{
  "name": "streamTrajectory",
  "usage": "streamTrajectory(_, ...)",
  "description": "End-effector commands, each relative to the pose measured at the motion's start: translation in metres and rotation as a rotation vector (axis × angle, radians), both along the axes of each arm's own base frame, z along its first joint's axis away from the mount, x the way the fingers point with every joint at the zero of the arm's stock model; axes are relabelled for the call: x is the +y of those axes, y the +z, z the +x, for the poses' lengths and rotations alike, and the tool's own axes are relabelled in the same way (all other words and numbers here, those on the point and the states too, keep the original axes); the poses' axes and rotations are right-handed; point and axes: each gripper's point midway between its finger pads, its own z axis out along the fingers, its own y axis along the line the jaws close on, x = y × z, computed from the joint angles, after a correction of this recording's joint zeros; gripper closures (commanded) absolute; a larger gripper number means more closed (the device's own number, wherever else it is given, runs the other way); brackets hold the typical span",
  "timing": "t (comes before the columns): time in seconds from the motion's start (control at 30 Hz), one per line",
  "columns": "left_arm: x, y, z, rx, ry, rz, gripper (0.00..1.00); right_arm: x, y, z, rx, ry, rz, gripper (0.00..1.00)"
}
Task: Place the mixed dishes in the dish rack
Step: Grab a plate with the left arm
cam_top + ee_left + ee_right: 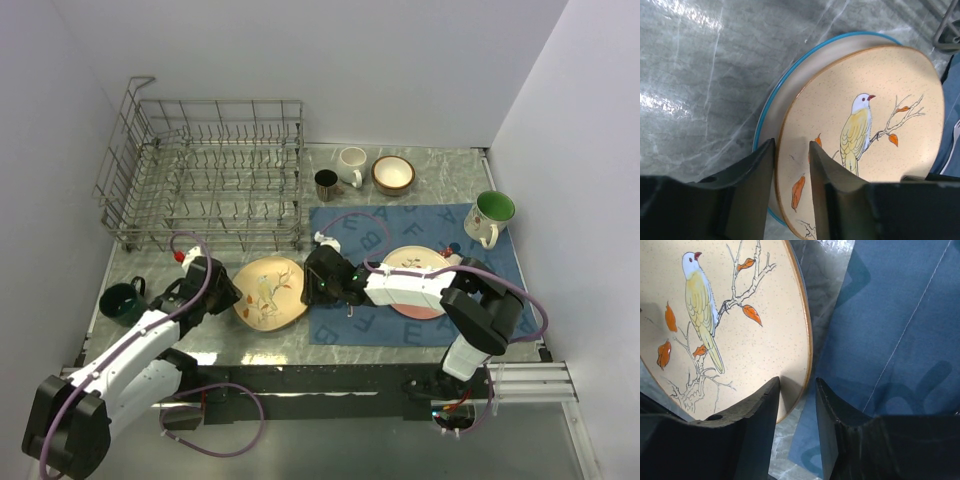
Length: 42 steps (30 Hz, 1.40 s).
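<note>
Tan bird plate (268, 292) is sitting between the two arms, on the near side of the dish rack (210, 165) by its right corner. It is outside the rack and apart from the wires. The plate's edge on the right-arm side is reaching the edge of the blue placemat (430, 225). The left wrist view is showing a blue-edged plate (790, 87) lying directly under it. Whether the tan plate is lifted off it, cannot tell.

Left gripper (791, 145) is straddling the plate's rim. One finger (752, 185) is sitting outside the rim and the other (832, 185) is lying over the painted face, with the rim in the narrow gap between them. Pads pinching or not, cannot tell.

Right gripper (797, 381) is straddling the opposite rim, jaws partly apart. One finger (750, 425) is lying over the face below the bird and the other (840, 430) is hanging over the placemat. A sliver of table (440, 165) is showing between the rim and the outer finger. Gripping or not, cannot tell.

The other dishes are all sitting outside the rack:
- The pink-and-cream plate (412, 259) is lying on the placemat, partly under the right arm.
- The green-lined mug (490, 215) is standing at the mat's far right corner.
- The white mug (352, 165), dark mug (326, 183) and brown-rimmed bowl (393, 174) are standing on the table beyond the mat, right of the rack.
- The dark green mug (122, 300) is standing at the table's left edge, beside the left arm.
</note>
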Motion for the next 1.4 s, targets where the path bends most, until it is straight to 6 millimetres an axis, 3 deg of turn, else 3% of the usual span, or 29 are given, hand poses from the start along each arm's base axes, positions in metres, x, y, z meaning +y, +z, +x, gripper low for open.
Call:
streamTrajectory(0.0,-0.011,-0.001,0.002,-0.010,-0.030,-0.045,0.65,0.003,0.018,0.008,-0.034,-0.028,0.062,0.59)
streamTrajectory(0.07,-0.011,-0.003,0.001,0.000,-0.032,-0.041,0.69,0.002,0.018,0.008,-0.037,-0.031,0.060,0.59)
streamTrajectory(0.27,-0.013,-0.002,0.000,0.003,-0.039,-0.048,0.98,-0.003,0.015,0.012,-0.025,-0.076,0.076,0.57)
streamTrajectory(0.5,-0.023,0.012,0.000,-0.002,-0.062,-0.102,0.99,-0.016,0.011,0.009,0.018,-0.129,0.133,0.43)
streamTrajectory(0.9,-0.045,0.041,-0.003,-0.021,-0.083,-0.259,0.99,-0.011,0.061,0.013,-0.005,-0.134,0.284,0.37)
streamTrajectory(1.03,-0.048,0.048,-0.003,-0.031,-0.067,-0.300,0.99,-0.015,0.063,0.011,0.017,-0.144,0.246,0.37)
streamTrajectory(1.27,-0.052,0.059,-0.002,-0.044,-0.056,-0.346,0.99,-0.033,0.043,0.002,0.073,-0.194,0.160,0.37)
streamTrajectory(1.37,-0.051,0.061,-0.002,-0.046,-0.046,-0.346,0.99,-0.035,0.043,0.001,0.074,-0.198,0.161,0.37)
